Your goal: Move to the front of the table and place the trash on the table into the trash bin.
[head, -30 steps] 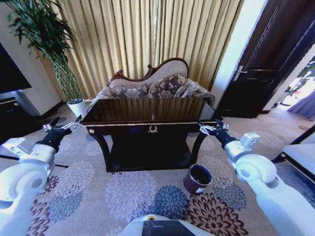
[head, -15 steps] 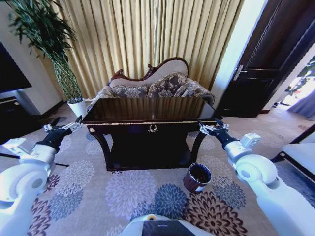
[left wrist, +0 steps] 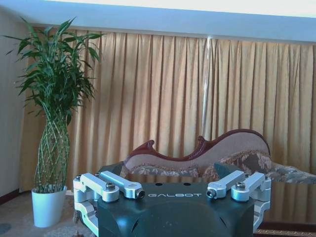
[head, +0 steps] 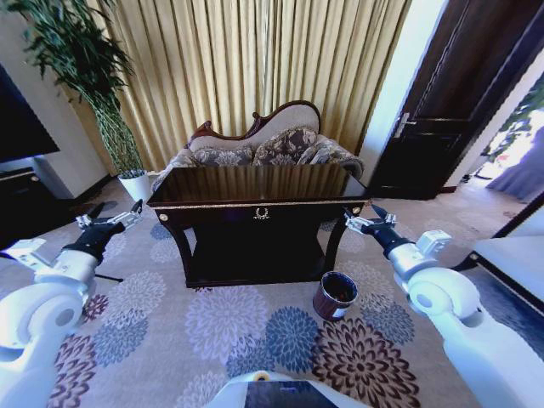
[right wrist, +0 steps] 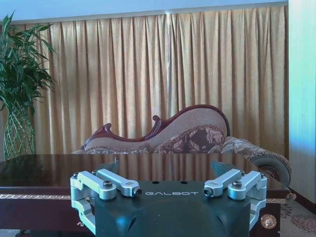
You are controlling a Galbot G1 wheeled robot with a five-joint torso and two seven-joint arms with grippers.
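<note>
— Looking from the head camera, what lies ahead?
— A dark glossy table [head: 255,184] with gold trim stands in the middle of the flowered carpet [head: 229,327], a carved sofa [head: 270,146] behind it and gold curtains [head: 246,68] beyond. The tabletop reflects the curtains; no bottle, carton or scrap can be made out on it. The trash bin [head: 335,295], round and dark brown with a black inside, stands on the carpet just off the table's front right leg.
— And the arms?
— Both are raised in front. The left gripper [head: 109,218] hangs off the table's left end, fingers spread, nothing between them. The right gripper [head: 367,219] hangs near the table's right front corner, above and beyond the bin, fingers likewise parted and empty.
— What does the left wrist camera give?
— The left gripper [left wrist: 174,190] with its silver fingers [left wrist: 120,185] apart, a bamboo plant [left wrist: 55,98] in a white pot [left wrist: 48,206], the sofa back [left wrist: 207,148] and the curtains.
— And the right wrist camera?
— The right gripper [right wrist: 172,188] with fingers [right wrist: 118,183] wide apart and bare, the table's [right wrist: 74,168] shiny top stretching out beyond it, the sofa [right wrist: 173,131] behind that.
</note>
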